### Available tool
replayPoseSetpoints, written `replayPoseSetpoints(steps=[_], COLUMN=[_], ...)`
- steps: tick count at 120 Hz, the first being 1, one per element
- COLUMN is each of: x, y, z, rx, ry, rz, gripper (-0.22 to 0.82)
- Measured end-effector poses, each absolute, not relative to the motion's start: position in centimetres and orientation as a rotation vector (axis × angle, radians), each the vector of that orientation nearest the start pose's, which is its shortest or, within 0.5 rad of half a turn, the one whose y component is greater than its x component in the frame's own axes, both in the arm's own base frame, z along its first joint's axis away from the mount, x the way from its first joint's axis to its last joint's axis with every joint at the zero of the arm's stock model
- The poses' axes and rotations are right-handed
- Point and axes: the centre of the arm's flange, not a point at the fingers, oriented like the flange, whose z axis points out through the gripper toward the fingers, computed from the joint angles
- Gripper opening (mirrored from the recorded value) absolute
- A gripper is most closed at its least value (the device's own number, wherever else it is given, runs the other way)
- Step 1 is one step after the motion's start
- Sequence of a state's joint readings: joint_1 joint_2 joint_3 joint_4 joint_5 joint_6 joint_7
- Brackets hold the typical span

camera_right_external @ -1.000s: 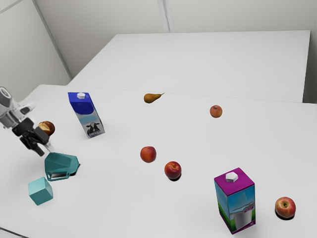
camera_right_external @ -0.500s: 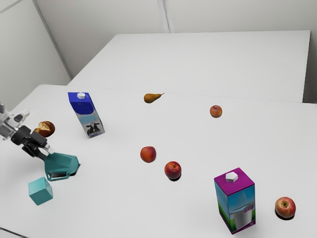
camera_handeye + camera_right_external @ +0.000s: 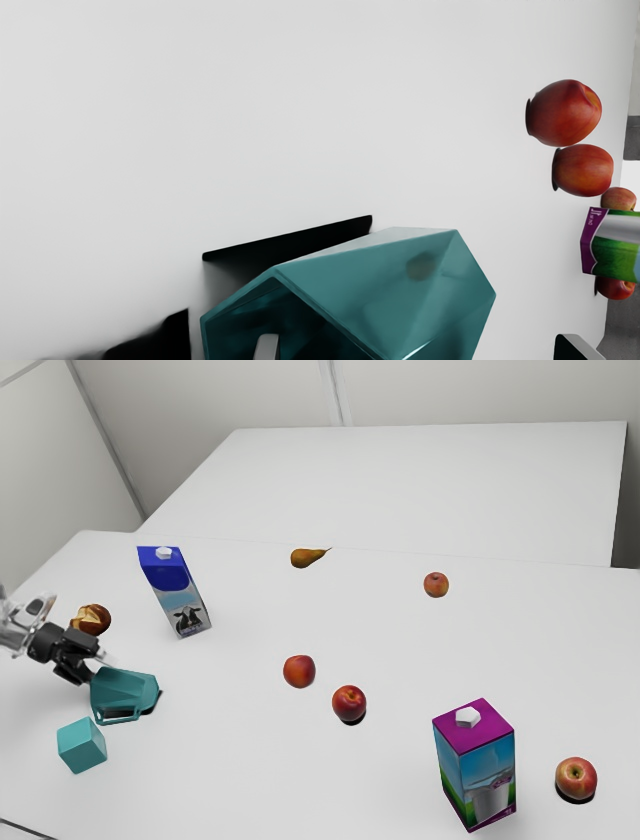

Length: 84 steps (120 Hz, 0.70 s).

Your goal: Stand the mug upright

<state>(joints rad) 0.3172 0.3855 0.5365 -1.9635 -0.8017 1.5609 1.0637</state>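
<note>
Lying sideways, the mug [image 3: 380, 290]; end effector [image 3: 91, 667] spread at its mouth.

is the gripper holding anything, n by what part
Nothing is held: the gripper is open, one finger at the mouth of the mug, the other clear of it.

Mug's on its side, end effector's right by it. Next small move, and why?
Probably start easing the end effector shut on the mug: its fingers stand open, and in the wrist view one overlaps the mug's open mouth, the other appears beyond its closed end.
</note>
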Motion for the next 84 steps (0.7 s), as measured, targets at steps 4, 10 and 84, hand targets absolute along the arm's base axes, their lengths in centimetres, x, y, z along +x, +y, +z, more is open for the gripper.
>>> replayPoseSetpoints(steps=[4, 10, 84], x=[41.79, 41.8, 41.47], y=[34.6, 34.55, 34.08], z=[28.02, 27.9, 28.46], rx=[2.252, 2.236, 2.126], ry=[0.161, 0.176, 0.231], rz=[0.105, 0.111, 0.125], gripper=[0.59, 0.58, 0.02])
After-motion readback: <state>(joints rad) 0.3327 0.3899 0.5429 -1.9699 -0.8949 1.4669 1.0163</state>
